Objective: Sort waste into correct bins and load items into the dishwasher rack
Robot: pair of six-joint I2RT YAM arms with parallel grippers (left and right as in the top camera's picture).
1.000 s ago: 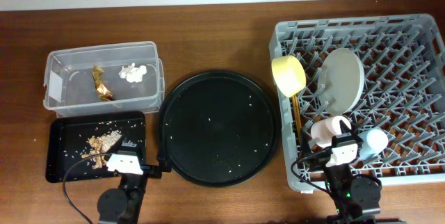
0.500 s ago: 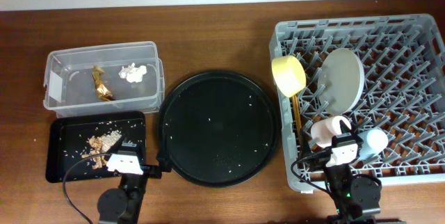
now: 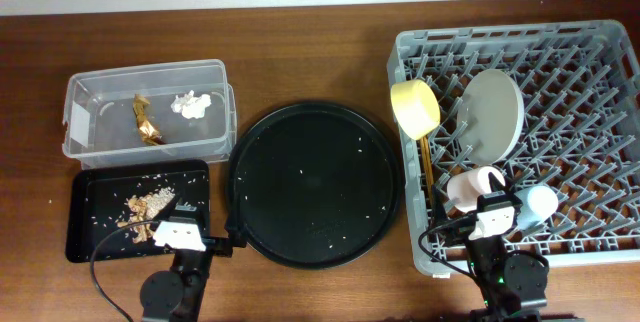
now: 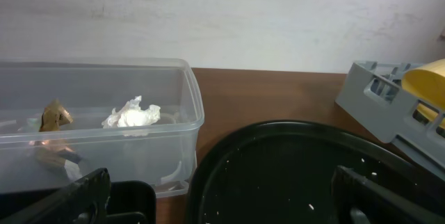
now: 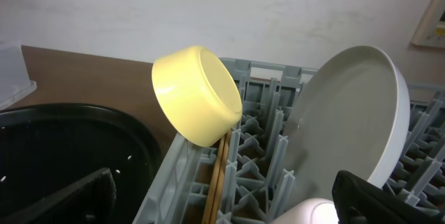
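Observation:
The foil wrapper (image 3: 146, 120) and the white tissue (image 3: 191, 105) lie in the clear tub (image 3: 80, 90). Beige food scraps (image 3: 144, 207) lie in the flat black tray (image 3: 88, 242). The grey rack (image 3: 590, 82) holds the plate (image 3: 494, 112) on edge, the yellow bowl (image 3: 414, 106), the chopsticks (image 3: 427, 167), the pink cup (image 3: 472, 187) and a pale blue cup (image 3: 540, 203). My left gripper (image 4: 222, 200) is open and empty at the front left, facing the tub (image 4: 188, 92). My right gripper (image 5: 226, 200) is open and empty over the rack's front edge, facing the bowl (image 5: 197, 95) and plate (image 5: 348, 126).
A large round black tray (image 3: 315, 184) with a few crumbs sits mid-table between the bins and the rack. It also fills the lower part of the left wrist view (image 4: 278, 175). A pale wall runs along the far table edge.

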